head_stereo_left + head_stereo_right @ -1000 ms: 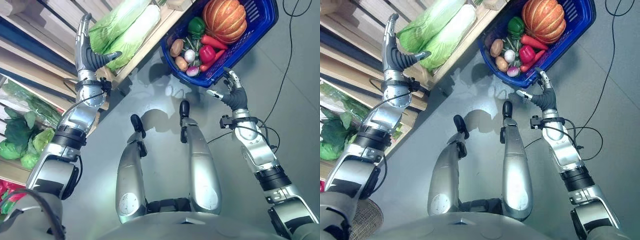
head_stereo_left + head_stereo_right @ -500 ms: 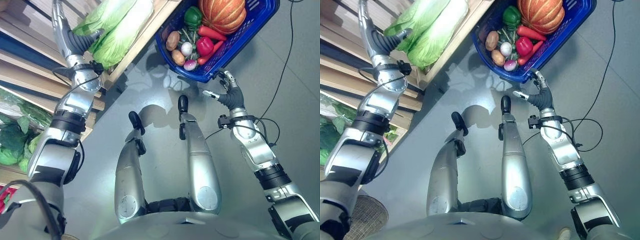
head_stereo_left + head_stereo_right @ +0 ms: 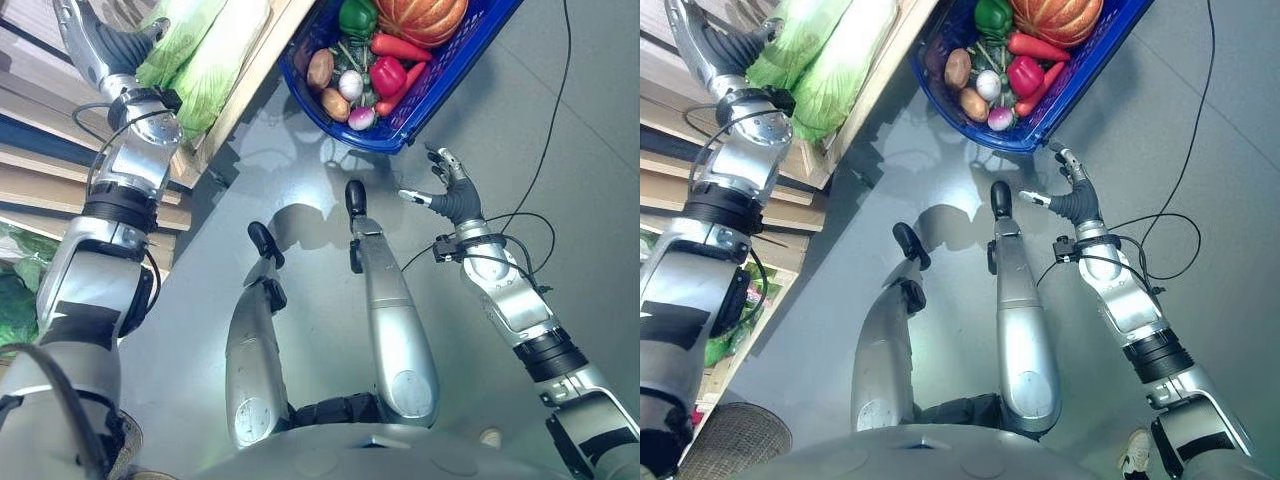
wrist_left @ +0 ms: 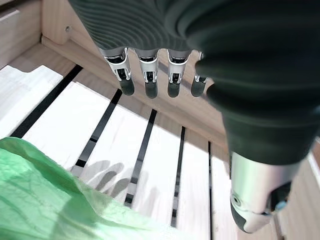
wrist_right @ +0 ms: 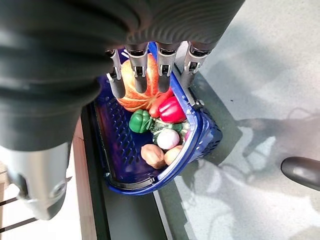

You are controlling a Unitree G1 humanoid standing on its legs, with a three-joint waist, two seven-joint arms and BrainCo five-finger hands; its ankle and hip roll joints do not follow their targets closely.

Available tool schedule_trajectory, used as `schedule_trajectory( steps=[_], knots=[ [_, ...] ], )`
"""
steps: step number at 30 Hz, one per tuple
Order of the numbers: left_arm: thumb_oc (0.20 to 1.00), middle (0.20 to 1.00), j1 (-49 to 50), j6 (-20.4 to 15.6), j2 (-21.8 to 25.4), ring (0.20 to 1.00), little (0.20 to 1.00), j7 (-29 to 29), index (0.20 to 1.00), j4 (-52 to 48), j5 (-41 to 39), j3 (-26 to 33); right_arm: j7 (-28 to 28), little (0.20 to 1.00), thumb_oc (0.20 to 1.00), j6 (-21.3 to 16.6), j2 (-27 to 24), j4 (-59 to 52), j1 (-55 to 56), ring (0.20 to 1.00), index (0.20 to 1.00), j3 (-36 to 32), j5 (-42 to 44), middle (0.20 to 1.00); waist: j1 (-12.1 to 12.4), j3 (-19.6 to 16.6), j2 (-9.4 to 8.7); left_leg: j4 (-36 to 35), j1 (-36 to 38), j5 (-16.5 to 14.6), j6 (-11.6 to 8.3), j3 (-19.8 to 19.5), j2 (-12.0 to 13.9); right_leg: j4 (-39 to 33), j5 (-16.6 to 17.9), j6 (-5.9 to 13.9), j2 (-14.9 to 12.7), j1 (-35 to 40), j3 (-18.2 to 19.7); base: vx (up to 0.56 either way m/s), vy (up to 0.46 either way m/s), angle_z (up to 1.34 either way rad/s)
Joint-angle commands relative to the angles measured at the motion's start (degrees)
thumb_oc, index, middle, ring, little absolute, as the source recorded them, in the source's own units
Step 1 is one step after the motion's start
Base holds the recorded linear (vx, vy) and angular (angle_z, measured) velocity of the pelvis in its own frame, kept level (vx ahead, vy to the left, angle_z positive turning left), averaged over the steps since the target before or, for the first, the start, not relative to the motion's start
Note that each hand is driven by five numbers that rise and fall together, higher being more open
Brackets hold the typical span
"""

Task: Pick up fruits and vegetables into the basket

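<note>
A blue basket (image 3: 452,82) stands on the grey floor. It holds a pumpkin (image 3: 418,15), a green pepper (image 3: 357,17), a red pepper (image 3: 388,75), potatoes (image 3: 320,68) and other small vegetables. My right hand (image 3: 452,195) hovers open over the floor just short of the basket's near rim (image 5: 197,125), with its fingers (image 5: 150,70) spread and holding nothing. Two pale green cabbages (image 3: 215,60) lie on a wooden shelf. My left hand (image 3: 105,45) is beside them, its fingers (image 4: 150,75) straight above the slatted boards, with cabbage leaves (image 4: 50,190) close by.
Wooden shelf tiers (image 3: 40,170) run along the left, with leafy greens (image 3: 10,310) on a lower one. A woven basket (image 3: 735,440) sits on the floor at lower left.
The camera has shifted, moving the whole scene up and left. My left hand has reached farther along the shelf beside the cabbages. My right hand is slightly farther from the basket rim.
</note>
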Motion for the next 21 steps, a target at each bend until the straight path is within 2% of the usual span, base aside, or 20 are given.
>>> schedule_trajectory(
  steps=[1,5,15,21],
  knots=[
    [1.000,1.000,-1.0,1.9,4.1,1.000,1.000,1.1,1.000,2.5,-2.4,0.2,-0.8,1.000,1.000,-2.7,-0.8,-2.8,1.7,1.000,1.000,0.5,2.2,1.000,-1.7,-1.6,-0.42,3.3,-4.8,-2.9,0.51,0.0,-0.5,1.9,-4.1,3.67,2.6,-1.3,2.7,0.00,0.000,0.00],
    [1.000,1.000,-2.0,5.5,4.1,1.000,1.000,0.0,1.000,4.6,-4.1,-0.4,-0.9,1.000,1.000,-2.8,-0.5,-2.5,1.3,1.000,1.000,0.6,2.8,1.000,-1.9,-1.6,-0.54,3.5,-5.5,-3.0,0.44,0.1,-0.4,2.0,-4.0,3.73,2.8,-2.0,2.8,0.00,0.001,-0.01],
    [1.000,1.000,-2.9,8.1,4.3,1.000,1.000,-3.8,1.000,10.7,-9.2,-1.0,-0.7,1.000,1.000,-1.9,-0.7,-2.0,1.0,1.000,1.000,0.8,4.0,1.000,-2.4,-1.6,-1.07,5.0,-7.2,-3.4,0.37,0.1,-0.3,2.3,-3.7,3.62,3.0,-3.6,3.2,0.00,0.000,0.00],
    [1.000,1.000,-2.0,9.3,4.4,1.000,1.000,-5.2,1.000,12.7,-9.6,-1.2,-1.2,1.000,1.000,-1.7,-0.9,-2.1,0.3,1.000,1.000,1.0,4.9,1.000,-2.2,-1.6,-1.19,5.6,-8.3,-3.6,0.36,0.1,-0.2,2.5,-3.7,3.47,3.1,-4.5,3.1,0.00,-0.002,-0.01]
  ],
)
